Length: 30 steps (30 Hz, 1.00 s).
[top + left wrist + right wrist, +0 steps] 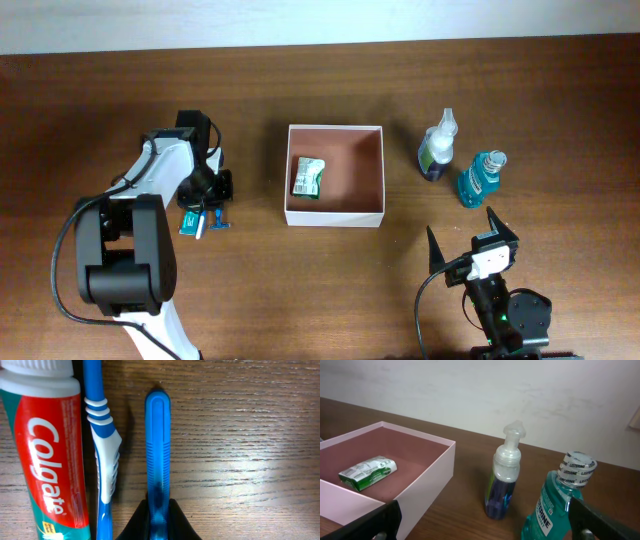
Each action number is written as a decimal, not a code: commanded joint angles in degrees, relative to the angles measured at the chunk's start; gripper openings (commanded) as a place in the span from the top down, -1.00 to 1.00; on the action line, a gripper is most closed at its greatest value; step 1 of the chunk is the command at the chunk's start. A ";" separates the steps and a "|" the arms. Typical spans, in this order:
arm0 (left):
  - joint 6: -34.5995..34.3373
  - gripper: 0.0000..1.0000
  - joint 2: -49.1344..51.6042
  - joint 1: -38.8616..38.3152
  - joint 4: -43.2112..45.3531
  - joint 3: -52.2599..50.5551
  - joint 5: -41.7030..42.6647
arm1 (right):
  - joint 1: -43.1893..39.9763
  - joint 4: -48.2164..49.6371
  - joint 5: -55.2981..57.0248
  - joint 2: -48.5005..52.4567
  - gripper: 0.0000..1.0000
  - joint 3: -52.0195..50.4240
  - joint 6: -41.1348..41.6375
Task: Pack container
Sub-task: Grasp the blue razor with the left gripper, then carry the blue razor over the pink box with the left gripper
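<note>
Bottom centre, my left gripper [159, 525] clenches a blue plastic razor by its handle; I should lift straight up, clear of the blue-and-white toothbrush [102, 435] alongside. Farther off, the square white-walled container [335, 217] sits mid-frame overhead; my right gripper [462, 228] gapes empty.

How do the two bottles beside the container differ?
The pump bottle is clear with blue liquid; the Listerine bottle is teal. The pump bottle has a nozzle top, the Listerine bottle a banded cap. The pump bottle stands nearer the container than the Listerine bottle. Both stand upright.
</note>
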 commanded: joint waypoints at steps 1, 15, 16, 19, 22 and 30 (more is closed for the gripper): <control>-0.98 0.88 -1.53 0.02 0.07 -0.33 1.07 | -0.46 -0.09 0.11 -0.39 -0.97 -0.39 0.24; -3.48 0.91 -10.45 -2.10 -1.64 1.97 3.13 | -0.46 -0.09 0.11 -0.39 -0.97 -0.39 0.24; -4.00 0.91 -11.58 -2.73 -1.62 2.03 3.43 | -0.46 -0.09 0.11 -0.39 -0.97 -0.39 0.24; -5.49 0.91 -15.19 -5.01 -1.64 2.89 5.25 | -0.46 -0.07 0.11 -0.39 -0.97 -0.39 0.24; -6.29 0.92 -17.97 -7.54 -1.86 4.92 7.56 | -0.46 -0.07 0.11 -0.39 -0.97 -0.39 0.24; -9.46 0.93 -20.37 -17.25 -4.26 13.94 8.26 | -0.46 -0.09 0.11 -0.39 -0.97 -0.39 0.24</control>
